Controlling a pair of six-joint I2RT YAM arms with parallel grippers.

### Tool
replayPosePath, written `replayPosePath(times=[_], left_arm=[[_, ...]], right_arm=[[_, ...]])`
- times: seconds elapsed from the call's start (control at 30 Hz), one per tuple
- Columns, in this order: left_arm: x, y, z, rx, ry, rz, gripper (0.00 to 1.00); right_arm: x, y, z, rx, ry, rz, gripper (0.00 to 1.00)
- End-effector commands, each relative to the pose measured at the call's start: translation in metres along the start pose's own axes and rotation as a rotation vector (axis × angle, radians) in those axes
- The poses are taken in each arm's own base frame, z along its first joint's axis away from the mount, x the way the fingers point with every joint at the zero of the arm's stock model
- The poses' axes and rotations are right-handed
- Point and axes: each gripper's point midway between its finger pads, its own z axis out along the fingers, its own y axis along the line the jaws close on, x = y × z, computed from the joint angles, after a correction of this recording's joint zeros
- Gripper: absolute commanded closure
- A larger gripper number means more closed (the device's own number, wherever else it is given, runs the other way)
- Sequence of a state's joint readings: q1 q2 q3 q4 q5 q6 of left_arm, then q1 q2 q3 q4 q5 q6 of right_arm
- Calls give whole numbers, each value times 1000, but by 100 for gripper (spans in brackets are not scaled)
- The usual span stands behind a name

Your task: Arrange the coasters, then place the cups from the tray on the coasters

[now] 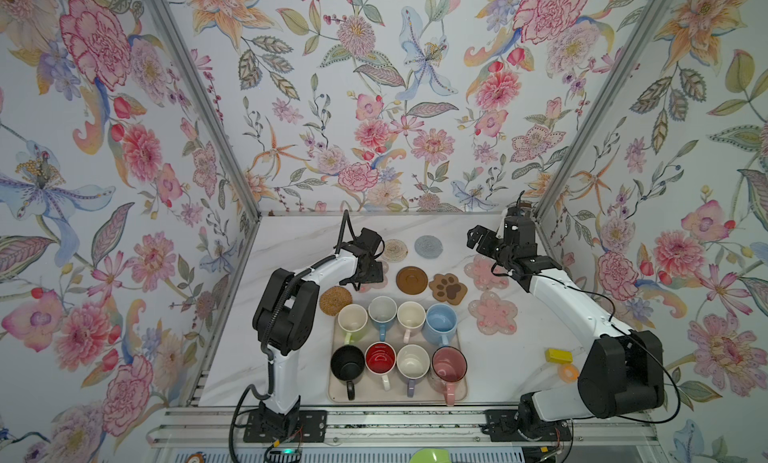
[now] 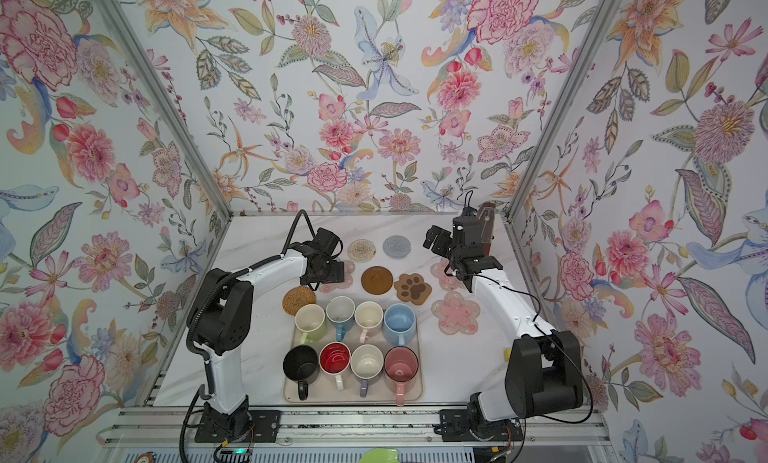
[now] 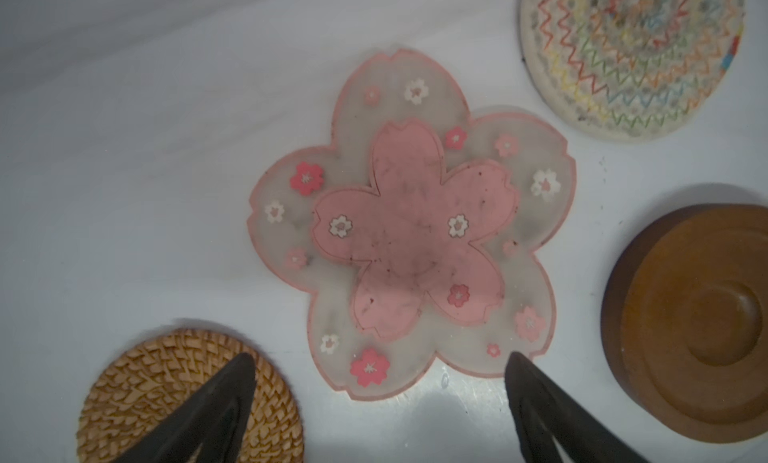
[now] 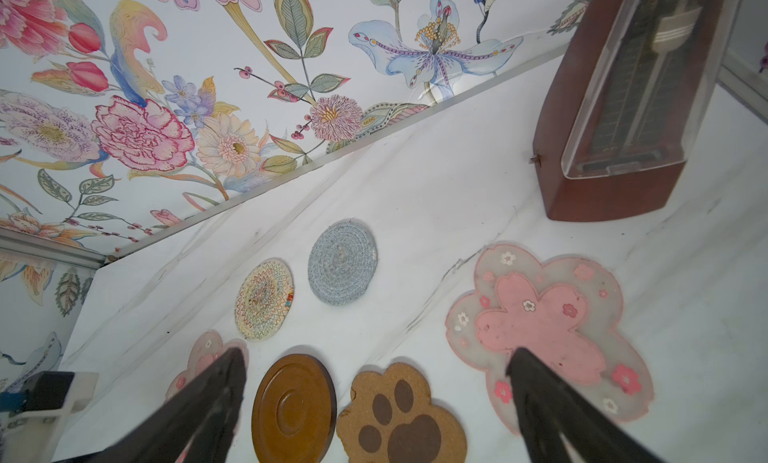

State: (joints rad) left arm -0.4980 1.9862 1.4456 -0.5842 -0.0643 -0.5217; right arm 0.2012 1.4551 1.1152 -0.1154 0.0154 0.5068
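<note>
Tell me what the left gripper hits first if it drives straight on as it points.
Probably the pink flower coaster, flat on the table ahead of the open left gripper; nothing shows between them.

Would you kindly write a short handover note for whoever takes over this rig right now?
Left gripper: open, empty, above a pink flower coaster.
Right gripper: open, empty, raised near a second flower coaster.
Eight coasters lie spread apart on the table beyond the tray. All eight mugs stand on the tray.
Done: coasters appear laid out.
Left: every mug onto a coaster.
</note>
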Motion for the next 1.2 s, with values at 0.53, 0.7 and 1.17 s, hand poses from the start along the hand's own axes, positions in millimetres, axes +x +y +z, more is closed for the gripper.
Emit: replayPosePath(times=[0.53, 0.7, 1.17], left_arm=[[19, -31, 25, 43, 81, 6, 7], [15, -34, 35, 40, 98, 4, 9], [-11, 4, 62, -47, 85, -41, 12]], right_arm=[[9, -12, 4, 23, 16, 14, 1], [9, -12, 3, 25, 15, 14, 1], [4, -14, -2, 26, 0, 18, 1]])
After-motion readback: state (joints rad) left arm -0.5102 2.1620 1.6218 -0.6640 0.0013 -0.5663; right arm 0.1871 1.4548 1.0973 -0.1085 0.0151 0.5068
